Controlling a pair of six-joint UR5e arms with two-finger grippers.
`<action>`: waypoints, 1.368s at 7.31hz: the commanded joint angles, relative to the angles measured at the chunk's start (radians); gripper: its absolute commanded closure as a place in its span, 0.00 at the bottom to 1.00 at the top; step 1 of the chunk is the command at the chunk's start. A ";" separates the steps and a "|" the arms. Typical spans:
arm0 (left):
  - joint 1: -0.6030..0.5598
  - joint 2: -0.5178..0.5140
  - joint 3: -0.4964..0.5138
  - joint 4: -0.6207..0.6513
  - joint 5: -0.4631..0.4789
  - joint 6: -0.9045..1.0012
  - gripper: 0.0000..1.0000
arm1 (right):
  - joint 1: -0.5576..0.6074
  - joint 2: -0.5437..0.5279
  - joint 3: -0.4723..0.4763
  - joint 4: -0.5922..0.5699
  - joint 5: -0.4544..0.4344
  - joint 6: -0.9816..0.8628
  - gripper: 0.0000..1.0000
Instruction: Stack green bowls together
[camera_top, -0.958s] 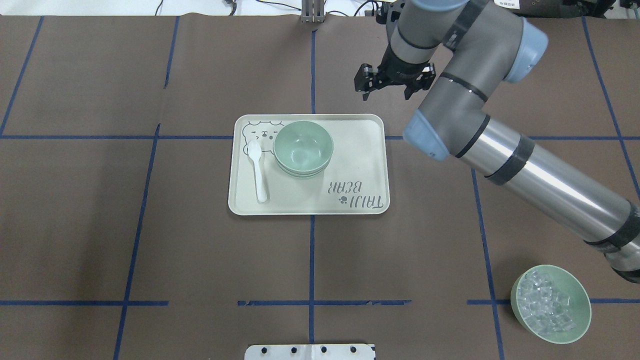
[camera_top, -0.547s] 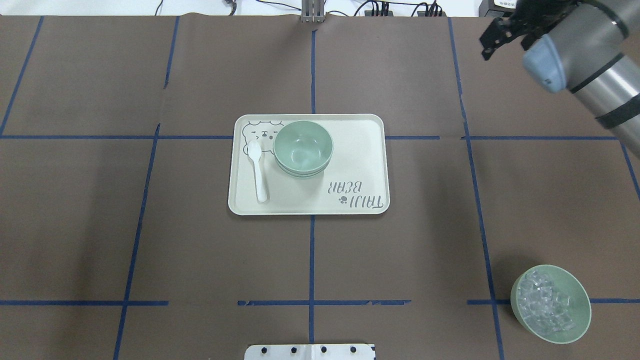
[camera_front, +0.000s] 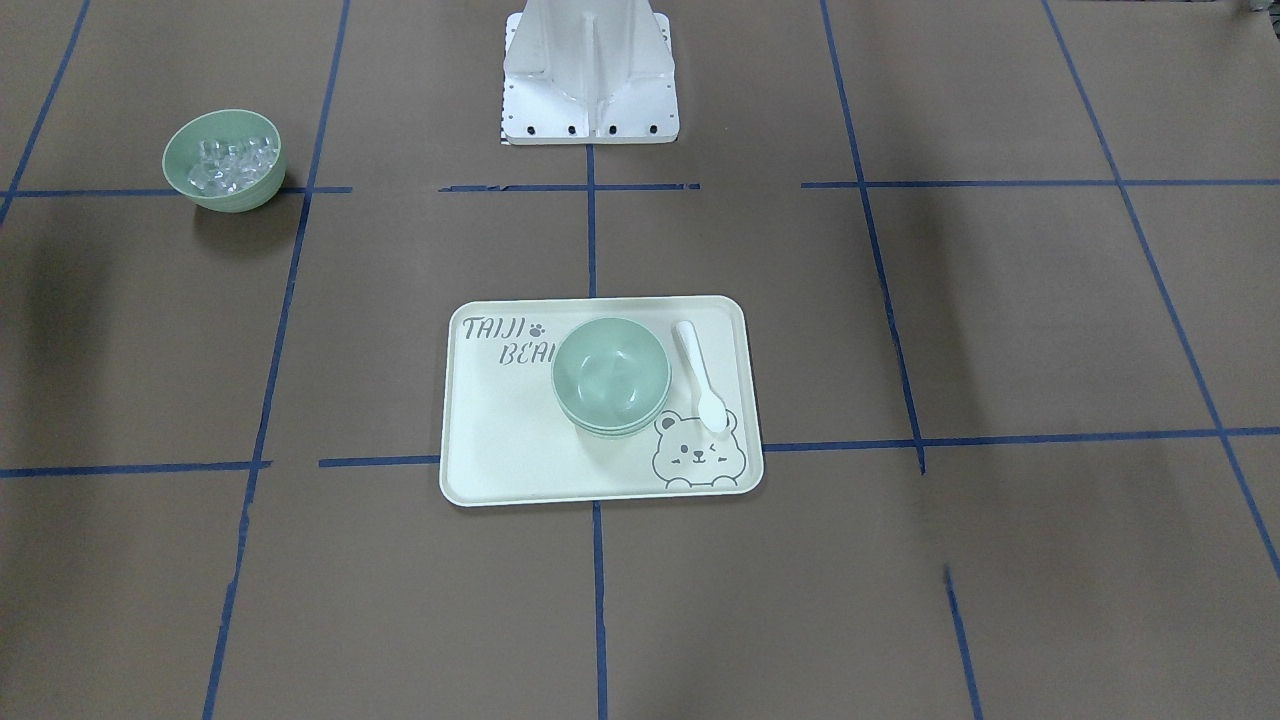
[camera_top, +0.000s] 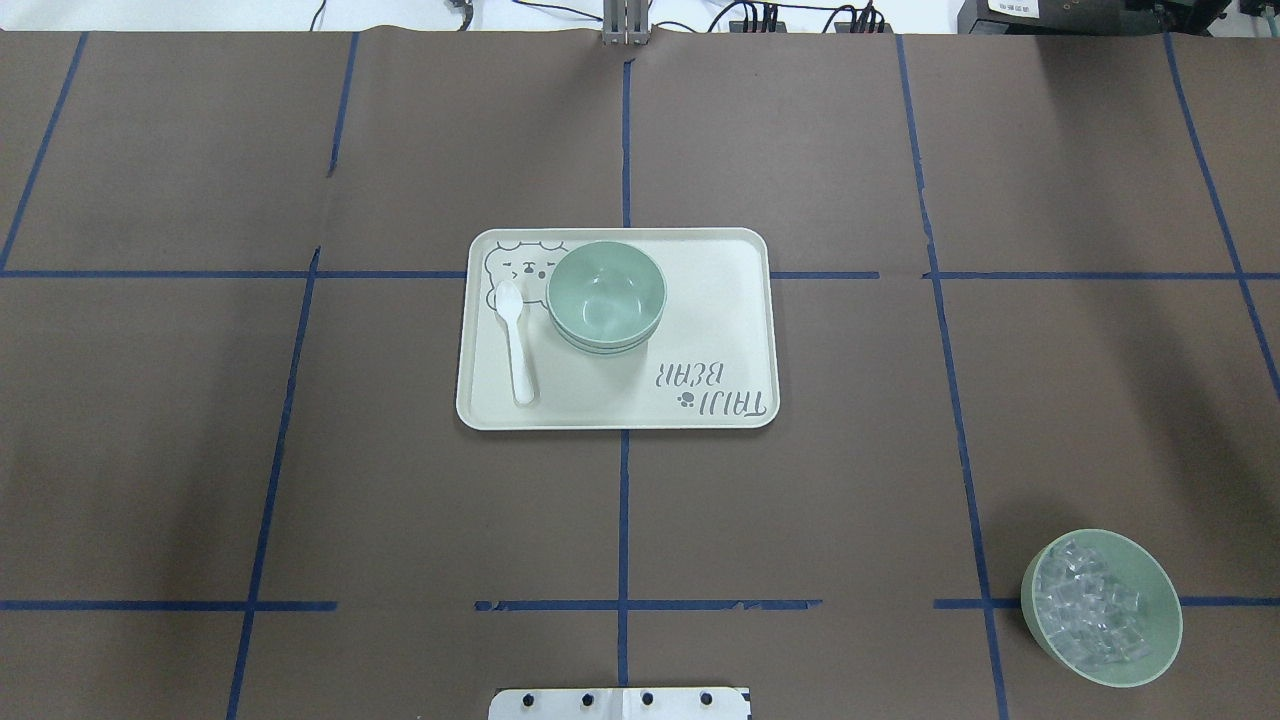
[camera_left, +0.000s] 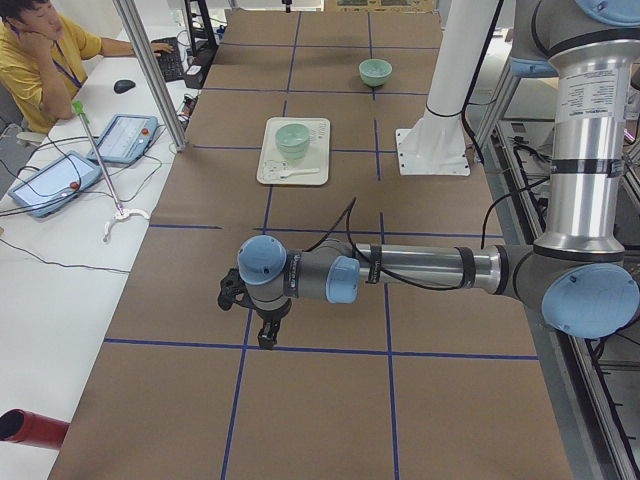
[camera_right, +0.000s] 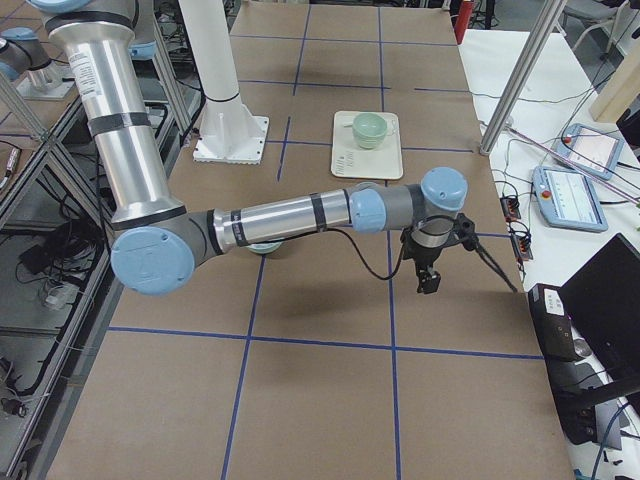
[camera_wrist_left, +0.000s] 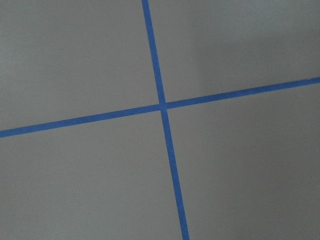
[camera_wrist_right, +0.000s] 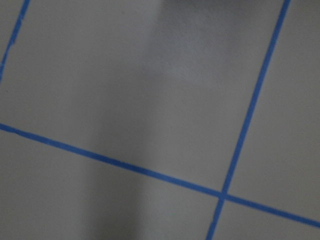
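Observation:
The green bowls (camera_top: 606, 295) sit nested in one stack on the cream tray (camera_top: 720, 300); the stack also shows in the front view (camera_front: 610, 373). Both arms are out of the overhead and front views. My left gripper (camera_left: 268, 335) hangs over the table far from the tray, toward the left end. My right gripper (camera_right: 427, 280) hangs over the table toward the right end. They show in the side views only, and both are open. Both wrist views show only brown paper and blue tape.
A white spoon (camera_top: 518, 345) lies on the tray beside the stack. A like green bowl of clear cubes (camera_top: 1100, 607) stands near the robot's right front. The robot's white base (camera_front: 590, 70) stands at the table's edge. An operator (camera_left: 40, 50) sits at a side desk.
The right arm swung from beyond the tray off to the right and out of the overhead view. The stack, spoon and cube bowl have not moved.

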 joint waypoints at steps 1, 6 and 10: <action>-0.001 0.008 -0.029 0.014 0.010 0.001 0.00 | 0.023 -0.142 0.070 0.003 0.000 0.019 0.00; -0.001 0.010 -0.034 0.014 0.012 0.000 0.00 | 0.022 -0.185 0.115 0.005 -0.001 0.085 0.00; -0.002 0.010 -0.032 0.014 0.013 0.000 0.00 | 0.022 -0.185 0.115 0.005 0.000 0.085 0.00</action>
